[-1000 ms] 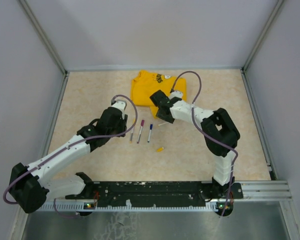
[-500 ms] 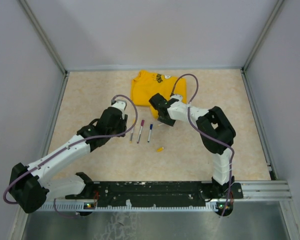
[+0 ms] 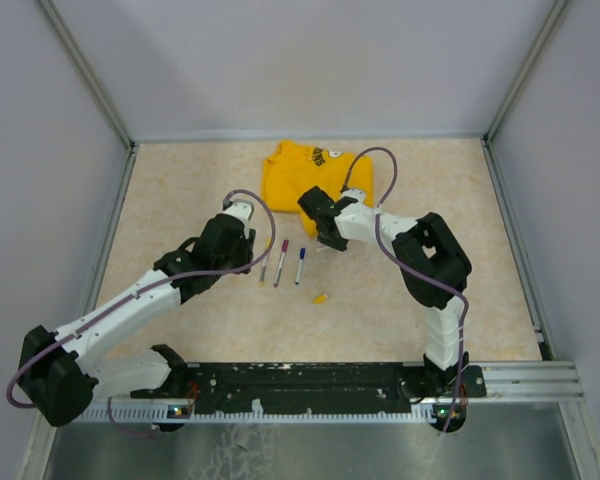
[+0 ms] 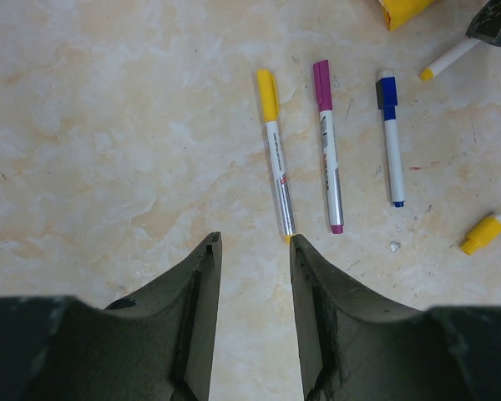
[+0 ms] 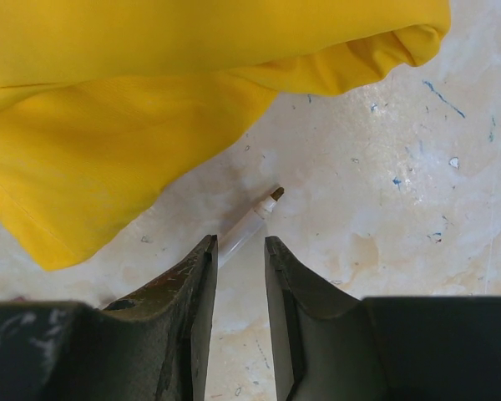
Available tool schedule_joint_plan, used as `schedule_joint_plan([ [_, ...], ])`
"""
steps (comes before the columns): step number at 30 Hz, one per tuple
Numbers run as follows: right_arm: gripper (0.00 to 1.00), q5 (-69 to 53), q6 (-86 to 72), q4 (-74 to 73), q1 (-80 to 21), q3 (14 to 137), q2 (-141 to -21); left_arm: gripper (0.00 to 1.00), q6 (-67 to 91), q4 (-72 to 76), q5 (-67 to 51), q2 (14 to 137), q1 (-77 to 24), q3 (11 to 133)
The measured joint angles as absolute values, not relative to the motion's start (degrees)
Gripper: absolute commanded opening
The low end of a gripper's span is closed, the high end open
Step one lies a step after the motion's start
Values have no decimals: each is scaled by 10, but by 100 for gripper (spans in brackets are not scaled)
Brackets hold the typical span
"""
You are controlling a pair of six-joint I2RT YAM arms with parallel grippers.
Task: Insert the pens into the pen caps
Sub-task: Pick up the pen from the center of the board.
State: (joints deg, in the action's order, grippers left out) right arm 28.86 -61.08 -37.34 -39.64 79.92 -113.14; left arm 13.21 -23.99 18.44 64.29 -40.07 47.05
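Marbled bench [image 5: 384,209]: right gripper [image 5: 240,245] part-spread, straddling uncapped pen [image 5: 250,221] at yellow T-shirt [image 5: 150,100] edge, no pinch evident. Pen axis runs diagonally ahead-right; left gripper [image 4: 252,242] spread, farther off.

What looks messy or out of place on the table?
A yellow shirt lies at the back, odd beside pens. One pen lies crooked by it with no cap, inside the right claw. A small yellow cap sits alone, nearer.
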Motion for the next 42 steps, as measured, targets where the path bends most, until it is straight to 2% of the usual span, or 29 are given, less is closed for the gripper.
schedule_joint_plan([
  [14, 31, 286, -606, -373, -396, 782, -1131, 45, 132, -240, 184, 644, -401, 470],
  [26, 19, 288, -586, -358, -397, 767, -1124, 44, 132, -240, 184, 646, -401, 470],
  [35, 17, 219, -423, -249, -396, 674, -1064, 45, 132, -240, 184, 646, -401, 470],
  [42, 16, 134, -291, -236, -381, 644, -1030, 45, 132, -240, 184, 649, -401, 470],
])
